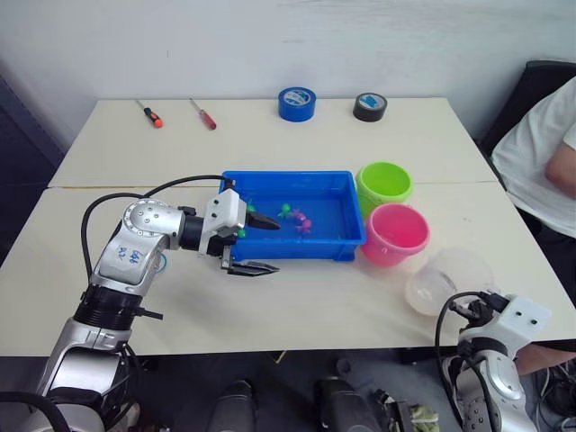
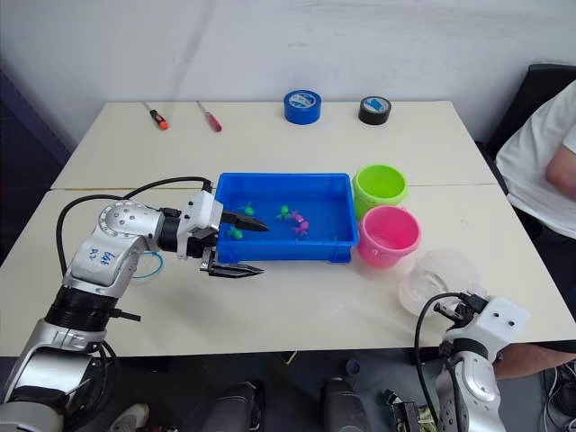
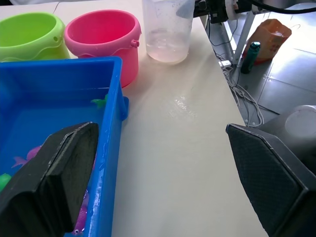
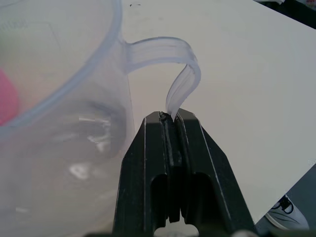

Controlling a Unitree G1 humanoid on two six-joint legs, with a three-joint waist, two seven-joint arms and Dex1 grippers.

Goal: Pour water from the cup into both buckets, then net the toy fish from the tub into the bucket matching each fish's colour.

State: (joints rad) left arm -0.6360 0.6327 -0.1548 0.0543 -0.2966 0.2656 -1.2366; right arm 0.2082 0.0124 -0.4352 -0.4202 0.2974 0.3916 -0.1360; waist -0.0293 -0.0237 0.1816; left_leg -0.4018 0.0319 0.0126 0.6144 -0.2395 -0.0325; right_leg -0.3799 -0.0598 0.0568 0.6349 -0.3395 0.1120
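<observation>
Nearest you, your right gripper [image 4: 169, 118] has its two black fingers pressed together on the thin curved handle of the clear, wide-mouthed plastic measuring cup [image 1: 447, 280], which stands on the pale counter [image 1: 297, 306] near its front right edge; whether the cup holds any water is hard to make out from the head views, though the left wrist view shows a pale film low inside it. Your left gripper [image 1: 256, 245] has its fingers spread wide apart and grips nothing, one finger over the near left corner of the shallow rectangular bright blue plastic tub [image 1: 335, 250], the other outside its front wall above the counter. In the tub you can count about four tiny toy fish [image 1: 301, 220], green and magenta, but they are too small and partly hidden by the finger for a sure count. Two small round plastic buckets stand touching the tub's right end: the pink bucket [image 1: 394, 233] closer, the lime green bucket [image 1: 384, 183] just behind it. Along the far edge lie two red-handled screwdrivers [image 1: 149, 113], one roll of blue tape [image 1: 297, 103] and one roll of black tape [image 1: 370, 106]. At the right, a person's white sleeve [image 1: 535, 148] is cut off by the frame.
</observation>
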